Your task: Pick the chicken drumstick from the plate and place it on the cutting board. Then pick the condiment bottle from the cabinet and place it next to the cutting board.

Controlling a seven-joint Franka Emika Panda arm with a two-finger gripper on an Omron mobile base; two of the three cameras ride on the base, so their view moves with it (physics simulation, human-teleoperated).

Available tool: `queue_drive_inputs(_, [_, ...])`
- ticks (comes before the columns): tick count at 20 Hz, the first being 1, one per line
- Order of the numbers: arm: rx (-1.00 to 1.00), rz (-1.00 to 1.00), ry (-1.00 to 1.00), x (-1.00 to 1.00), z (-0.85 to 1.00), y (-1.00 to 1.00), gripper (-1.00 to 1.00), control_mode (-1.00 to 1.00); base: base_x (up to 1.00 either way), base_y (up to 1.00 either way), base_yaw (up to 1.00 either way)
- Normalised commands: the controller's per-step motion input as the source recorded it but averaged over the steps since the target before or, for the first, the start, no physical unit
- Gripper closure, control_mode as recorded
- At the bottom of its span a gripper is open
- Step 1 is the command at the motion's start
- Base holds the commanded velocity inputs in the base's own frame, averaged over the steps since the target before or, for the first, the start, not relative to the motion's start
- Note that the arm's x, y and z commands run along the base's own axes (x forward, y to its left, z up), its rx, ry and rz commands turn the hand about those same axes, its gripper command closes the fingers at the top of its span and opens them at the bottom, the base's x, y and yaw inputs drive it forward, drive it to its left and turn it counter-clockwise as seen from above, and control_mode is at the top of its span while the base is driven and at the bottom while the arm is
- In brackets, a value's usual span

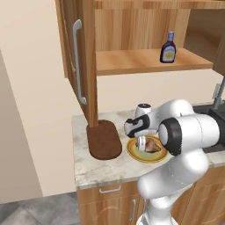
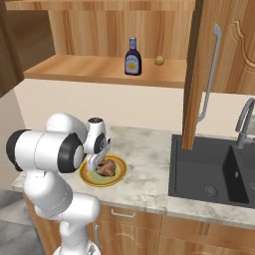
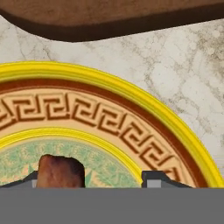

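Gripper (image 1: 143, 145) is down over the plate (image 1: 132, 151), pointing at the chicken drumstick (image 1: 153, 145). In the hand view one dark fingertip (image 3: 158, 179) shows right of the drumstick's brown end (image 3: 60, 171), with a gap of bare plate between them; the other tip sits at the drumstick's left edge, mostly hidden. Jaws stand on either side of the meat. Cannot tell whether they are pressing it yet.

Drumstick lies on the plate's greenish centre, not lifted. From the right base view it rests toward the right half of the plate (image 2: 119, 174), gripper (image 2: 93, 165) just at its left.

Plate sits on the marbled tabletop (image 1: 92, 169), just right of the cutting board (image 1: 104, 139). Board and plate are close; from the hand view a strip of tabletop (image 3: 175, 57) separates the plate rim (image 3: 131, 94) from the board's edge (image 3: 109, 17). Board is bare on top.

Condiment bottle (image 1: 168, 47) stands upright on the cabinet shelf (image 1: 132, 61), toward the right part of it. In the right base view the bottle (image 2: 132, 57) has a small round tan knob (image 2: 159, 61) near it on the shelf (image 2: 89, 69). Cabinet door (image 1: 81, 57) hangs open, its edge coming down near the board's far end; long grey bar handle (image 1: 78, 61) faces out.

Dark sink (image 2: 209, 172) lies to the right of the plate, with a grey tap (image 2: 243, 122) behind it.
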Motion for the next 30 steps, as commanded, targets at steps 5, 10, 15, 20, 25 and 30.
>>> queue_drive_inputs(5, [0.0,0.01,0.0,0.0,-0.02,0.0,1.0,-1.0,0.0,0.0,0.0])
queue_drive_inputs(10, [0.0,0.06,0.0,-0.12,0.01,0.0,1.0,-1.0,0.0,0.0,0.0])
queue_drive_inputs(15, [-0.01,0.1,0.01,-0.24,0.06,0.0,1.0,-1.0,0.0,0.0,0.0])
queue_drive_inputs(20, [-0.05,0.09,0.04,-0.21,0.14,0.0,1.0,-1.0,0.0,0.0,0.0])
queue_drive_inputs(25, [-0.05,0.07,0.04,-0.05,0.25,0.0,1.0,-1.0,0.0,0.0,0.0])
queue_drive_inputs(30, [-0.01,0.04,0.01,0.0,0.29,0.0,1.0,-1.0,0.0,0.0,0.0])
